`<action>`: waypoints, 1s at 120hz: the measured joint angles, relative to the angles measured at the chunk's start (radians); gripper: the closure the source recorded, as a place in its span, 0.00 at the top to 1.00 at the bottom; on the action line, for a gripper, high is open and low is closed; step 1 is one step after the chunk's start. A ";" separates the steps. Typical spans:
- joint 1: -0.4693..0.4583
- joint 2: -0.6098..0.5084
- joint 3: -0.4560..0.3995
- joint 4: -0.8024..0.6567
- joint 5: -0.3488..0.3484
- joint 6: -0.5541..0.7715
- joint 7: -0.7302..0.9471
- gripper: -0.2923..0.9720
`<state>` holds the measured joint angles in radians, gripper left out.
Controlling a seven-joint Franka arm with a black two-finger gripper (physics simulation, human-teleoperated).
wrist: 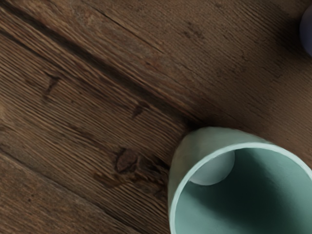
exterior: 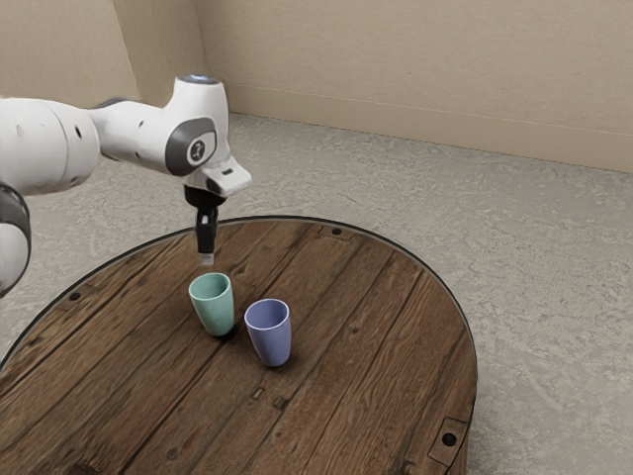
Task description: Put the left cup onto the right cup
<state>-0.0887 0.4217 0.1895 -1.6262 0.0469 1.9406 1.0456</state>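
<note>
Gripper: hangs from the white arm, pointing straight down over the round wooden table. It is seen edge-on in the exterior view, so it cannot be told whether it is released or clenched. Its tip stands above the tabletop, apart from both cups, a little up and toward the exterior view's left of the teal cup's rim.

Teal cup: upright on the table, mouth up, near the middle of the tabletop. It is the cup on the exterior view's left. In the wrist view the teal cup lies close beneath the hand, its pale rim and dark interior visible, with part of it cut off by the frame.

Purple cup: upright on the table, mouth up, just beside the teal cup on the exterior view's right and slightly nearer the camera. The two cups stand close but apart. In the wrist view a sliver of the purple cup shows at the frame edge, beyond the teal cup.

Table surface: dark, grained planks running diagonally under the hand.
</note>
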 joint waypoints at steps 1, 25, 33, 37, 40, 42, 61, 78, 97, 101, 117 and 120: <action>0.000 0.002 0.000 -0.002 0.000 0.002 0.001 0.77; 0.001 0.044 -0.001 -0.013 0.000 0.051 0.030 0.77; 0.001 0.060 -0.001 -0.014 0.001 0.066 0.038 0.77; 0.001 0.069 -0.002 -0.014 0.001 0.073 0.042 0.77; 0.001 0.075 -0.002 -0.014 0.001 0.077 0.045 0.77; 0.001 0.078 -0.003 -0.014 0.001 0.080 0.046 0.77; 0.001 0.100 -0.006 -0.032 0.000 0.112 0.059 0.73; -0.001 0.107 -0.007 -0.054 -0.002 0.139 0.066 0.55; -0.010 0.099 -0.007 -0.063 -0.002 0.156 0.071 0.32; -0.012 0.094 -0.007 -0.063 -0.002 0.158 0.072 0.29; -0.019 0.076 -0.007 -0.063 -0.003 0.163 0.072 0.21; -0.020 0.072 -0.007 -0.063 -0.003 0.164 0.072 0.20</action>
<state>-0.1086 0.4939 0.1825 -1.6893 0.0442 2.1046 1.1175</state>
